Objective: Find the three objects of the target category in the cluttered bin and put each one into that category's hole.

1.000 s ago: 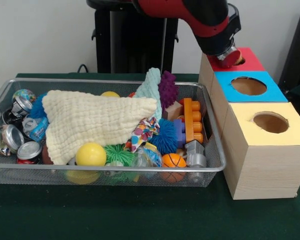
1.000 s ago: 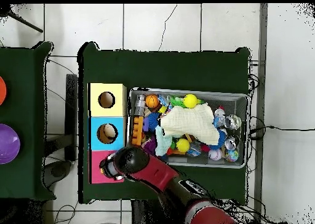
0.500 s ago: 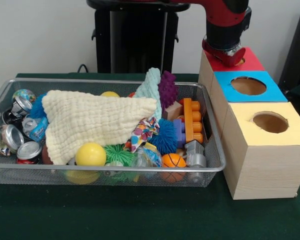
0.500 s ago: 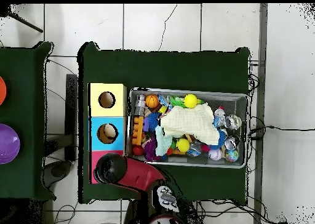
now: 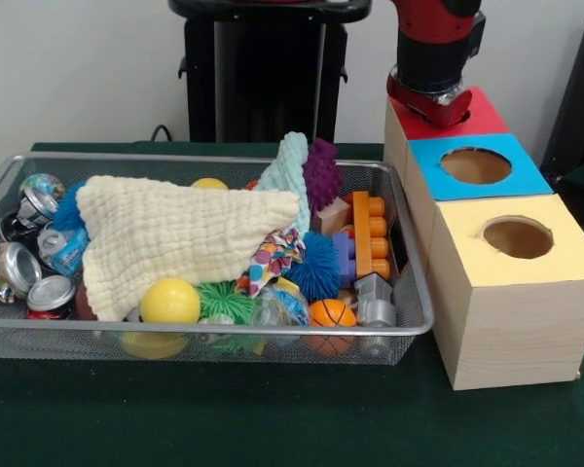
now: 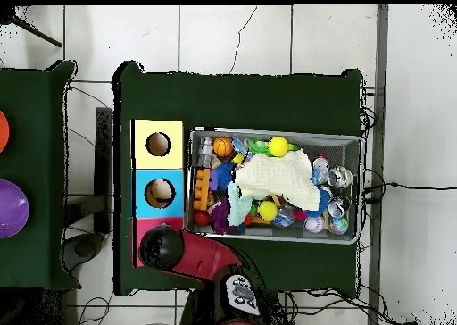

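Front view: the red and black Sawyer arm comes down from the top edge, and its gripper (image 5: 429, 100) sits low over the red-topped box (image 5: 479, 117), hiding the hole there; whether the jaws are apart or together cannot be told, and nothing held shows. Just toward the camera from the jaws stand the blue-topped box (image 5: 506, 180) and the yellow-topped box (image 5: 526, 268), each with an open round hole. Off to the jaws' side, well apart, the wire mesh bin (image 5: 214, 329) holds a cream waffle cloth (image 5: 175, 238) draped over the clutter, a yellow ball (image 5: 169, 301), a small basketball (image 5: 331, 312), crushed cans (image 5: 24, 272) and orange building blocks (image 5: 368, 238). Overhead view: the arm's wrist (image 6: 162, 247) covers part of the red box, with the bin (image 6: 276, 239) beside it. The toys look light; the cloth is soft and would bunch, so pinch a fold; the balls are smooth and likely to slip, so close across their middle.
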Controlling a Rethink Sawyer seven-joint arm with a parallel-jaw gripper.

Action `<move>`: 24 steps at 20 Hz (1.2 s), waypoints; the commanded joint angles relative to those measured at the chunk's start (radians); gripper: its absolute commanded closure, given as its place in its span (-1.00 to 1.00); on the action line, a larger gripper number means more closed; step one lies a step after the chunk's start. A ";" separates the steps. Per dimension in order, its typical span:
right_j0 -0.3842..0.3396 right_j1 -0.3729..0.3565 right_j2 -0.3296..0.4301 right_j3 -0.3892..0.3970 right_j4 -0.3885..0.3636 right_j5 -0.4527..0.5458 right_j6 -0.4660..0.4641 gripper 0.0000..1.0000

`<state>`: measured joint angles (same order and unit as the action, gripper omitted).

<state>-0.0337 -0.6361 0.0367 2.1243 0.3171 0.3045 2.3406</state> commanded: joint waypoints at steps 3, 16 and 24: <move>-0.114 -0.087 -0.142 -0.012 -0.084 0.114 0.027 1.00; -0.100 -0.179 -0.034 0.179 -0.078 -0.113 0.130 1.00; -0.079 -0.338 -0.011 0.295 -0.002 0.158 0.148 1.00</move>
<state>-0.0787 -0.8734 0.0485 2.2795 0.2810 0.3092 2.3406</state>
